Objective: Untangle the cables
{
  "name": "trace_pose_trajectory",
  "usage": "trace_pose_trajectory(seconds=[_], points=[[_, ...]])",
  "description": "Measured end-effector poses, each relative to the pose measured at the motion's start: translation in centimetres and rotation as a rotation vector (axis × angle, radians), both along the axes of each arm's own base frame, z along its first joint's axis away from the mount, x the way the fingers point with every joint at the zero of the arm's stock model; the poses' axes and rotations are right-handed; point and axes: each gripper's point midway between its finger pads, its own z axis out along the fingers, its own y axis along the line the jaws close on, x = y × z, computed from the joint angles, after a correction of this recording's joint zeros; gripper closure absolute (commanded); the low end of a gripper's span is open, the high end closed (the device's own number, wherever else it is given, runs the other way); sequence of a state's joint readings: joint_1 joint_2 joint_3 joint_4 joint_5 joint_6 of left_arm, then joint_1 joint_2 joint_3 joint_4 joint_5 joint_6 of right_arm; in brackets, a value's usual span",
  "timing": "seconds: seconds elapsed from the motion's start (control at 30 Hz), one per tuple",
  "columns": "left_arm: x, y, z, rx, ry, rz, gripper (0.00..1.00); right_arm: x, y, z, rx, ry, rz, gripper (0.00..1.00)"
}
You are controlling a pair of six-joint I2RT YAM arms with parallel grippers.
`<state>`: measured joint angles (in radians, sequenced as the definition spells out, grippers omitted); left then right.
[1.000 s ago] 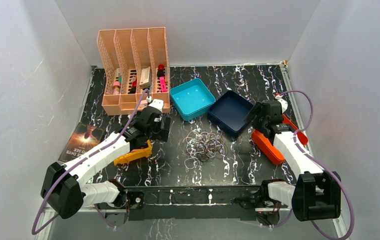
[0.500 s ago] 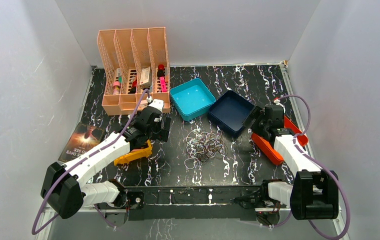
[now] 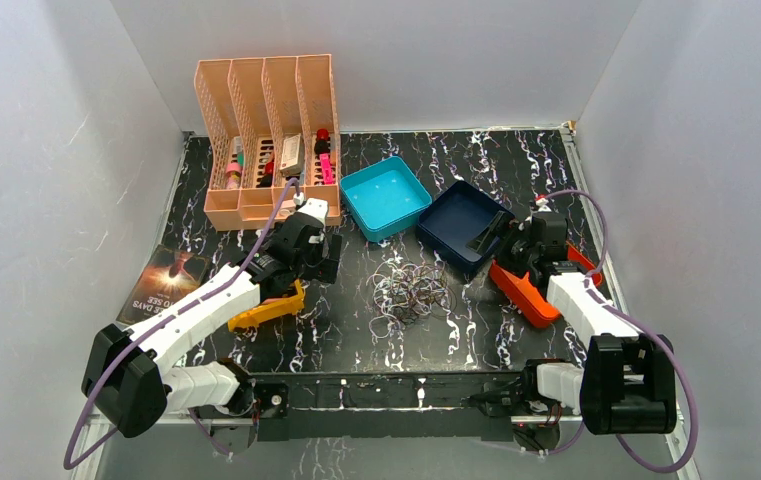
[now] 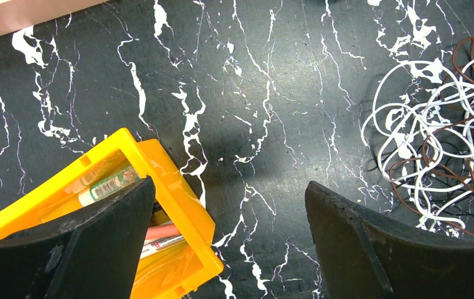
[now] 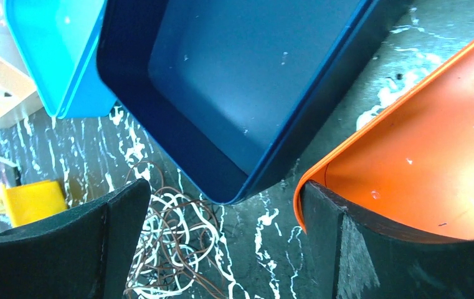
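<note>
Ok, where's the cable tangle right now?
Top view: the cables lie centre, on the near side of the teal tray and navy tray, right of the yellow bin.

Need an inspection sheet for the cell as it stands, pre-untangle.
Surface: black marbled table, no spills seen.
Job's things: tangle of white, brown and black wires, mid-table, untouched.
Clutter: peach rack, teal tray, navy tray, orange tray, yellow bin, booklet.
Grippers: left claw open, above bare table between yellow bin and tangle; right claw open, above navy tray's corner.
Cables: purple leads loop off both arms, clear of tangle.
Surroundings: white walls, three sides.
</note>
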<state>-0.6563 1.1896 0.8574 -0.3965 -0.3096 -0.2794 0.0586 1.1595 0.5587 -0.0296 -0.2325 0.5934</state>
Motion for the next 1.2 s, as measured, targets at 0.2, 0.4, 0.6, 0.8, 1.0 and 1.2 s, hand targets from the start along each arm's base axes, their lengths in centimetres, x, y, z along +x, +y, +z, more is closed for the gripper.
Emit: trace_pose_trajectory(seconds=[0.2,0.4,0.6,0.8,1.0,1.2], points=[[0.0,0.0,0.0,0.0,0.0,0.0,0.1,-0.3,1.6,0.0,0.073,-0.013,0.071,0.02],[0.0,0.0,0.0,0.0,0.0,0.0,0.1,-0.6,2.6,0.4,0.127,-0.025,0.115,0.02],[0.0,0.0,0.0,0.0,0.0,0.0,0.1,-0.7,3.3,0.6,0.15,-0.032,0.138,0.02],[0.0,0.0,0.0,0.0,0.0,0.0,0.1,-1.0,4.5,0.6,0.168,-0.025,0.169,0.02],[0.0,0.0,0.1,-0.004,-0.003,0.0,0.02,-1.1,3.7,0.6,0.108,-0.029,0.132,0.02],[0.0,-0.2,0.4,-0.027,-0.005,0.003,0.02,-0.6,0.2,3.4,-0.044,-0.112,-0.015,0.02]])
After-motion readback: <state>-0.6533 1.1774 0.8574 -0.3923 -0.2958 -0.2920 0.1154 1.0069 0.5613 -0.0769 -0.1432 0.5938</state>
